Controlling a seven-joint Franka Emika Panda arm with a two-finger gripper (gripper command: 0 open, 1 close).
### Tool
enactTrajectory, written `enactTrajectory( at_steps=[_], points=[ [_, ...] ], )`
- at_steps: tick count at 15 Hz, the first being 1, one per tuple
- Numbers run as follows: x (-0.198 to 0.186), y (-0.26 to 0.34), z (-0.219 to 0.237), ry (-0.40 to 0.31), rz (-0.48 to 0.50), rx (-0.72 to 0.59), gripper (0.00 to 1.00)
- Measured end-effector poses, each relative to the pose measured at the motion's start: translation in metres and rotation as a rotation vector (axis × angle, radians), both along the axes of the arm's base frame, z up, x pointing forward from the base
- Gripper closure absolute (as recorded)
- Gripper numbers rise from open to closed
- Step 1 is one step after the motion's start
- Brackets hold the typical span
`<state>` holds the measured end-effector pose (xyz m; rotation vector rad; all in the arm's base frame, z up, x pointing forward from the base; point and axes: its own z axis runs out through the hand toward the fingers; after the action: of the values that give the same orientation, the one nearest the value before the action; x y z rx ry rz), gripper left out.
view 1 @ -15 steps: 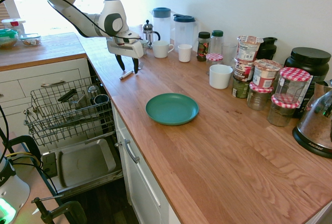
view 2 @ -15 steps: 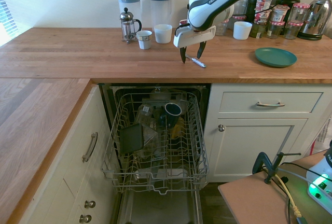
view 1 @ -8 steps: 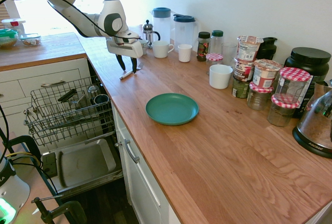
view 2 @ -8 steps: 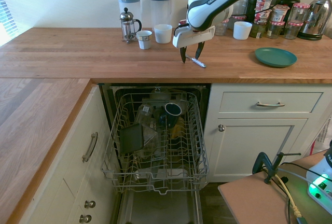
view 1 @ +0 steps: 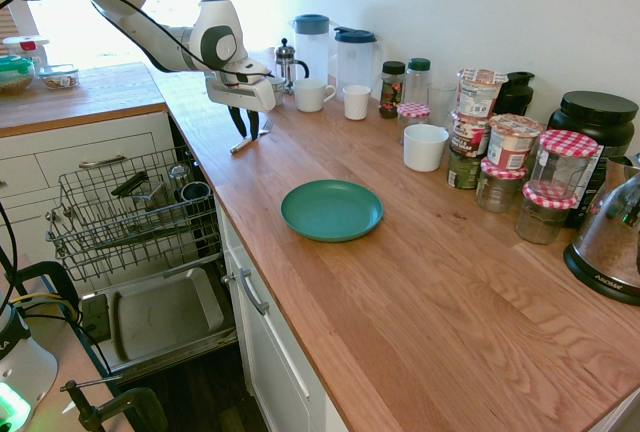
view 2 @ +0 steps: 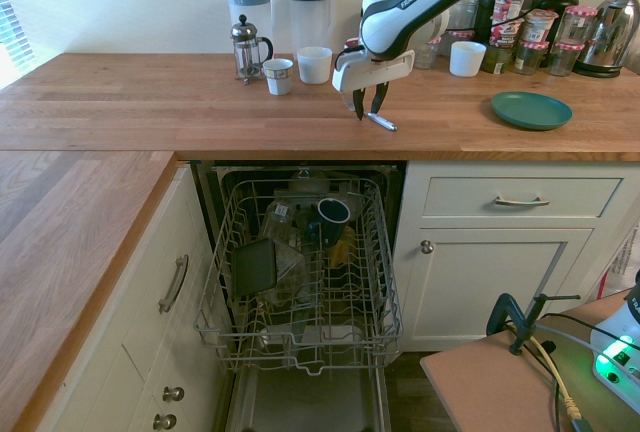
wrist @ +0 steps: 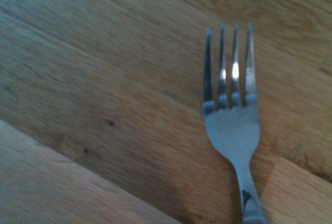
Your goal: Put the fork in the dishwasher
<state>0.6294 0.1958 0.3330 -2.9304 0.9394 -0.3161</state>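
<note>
The slim silver fork [view 1: 240,144] lies flat on the wooden counter near its front edge, above the dishwasher; it also shows as the fork [view 2: 381,121]. Up close, the fork [wrist: 231,125] rests tines-out on the wood. My gripper [view 1: 247,130] points straight down over the handle end, fingertips at counter height. From the other side, the gripper [view 2: 366,109] has its jaws drawn halfway in, a narrow gap showing between them. The dishwasher [view 2: 300,262] stands open below, its grey wire rack [view 1: 130,212] pulled out and holding some dishes.
A green plate [view 1: 332,209] lies further along the counter. A French press [view 2: 247,47], two jugs and white cups [view 2: 314,64] stand behind the gripper. Jars and a kettle [view 1: 610,242] crowd the far end. White drawers [view 2: 520,197] flank the dishwasher.
The jaws have narrowed from wide open to about half width around the fork's handle. The arm has shifted only slightly, and the fork lies where it was.
</note>
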Motion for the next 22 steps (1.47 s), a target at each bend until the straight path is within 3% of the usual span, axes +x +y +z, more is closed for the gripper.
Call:
enactTrajectory(
  at_steps=[8,14,17,22],
  points=[
    [0.005,-0.012,0.002,0.051,-0.055,0.007,1.00],
    [0.000,-0.008,0.034,0.010,-0.215,0.063,1.00],
    [-0.037,0.011,0.055,-0.009,-0.292,0.079,1.00],
    [-0.132,0.059,0.087,-0.017,-0.368,0.117,1.00]
  ],
)
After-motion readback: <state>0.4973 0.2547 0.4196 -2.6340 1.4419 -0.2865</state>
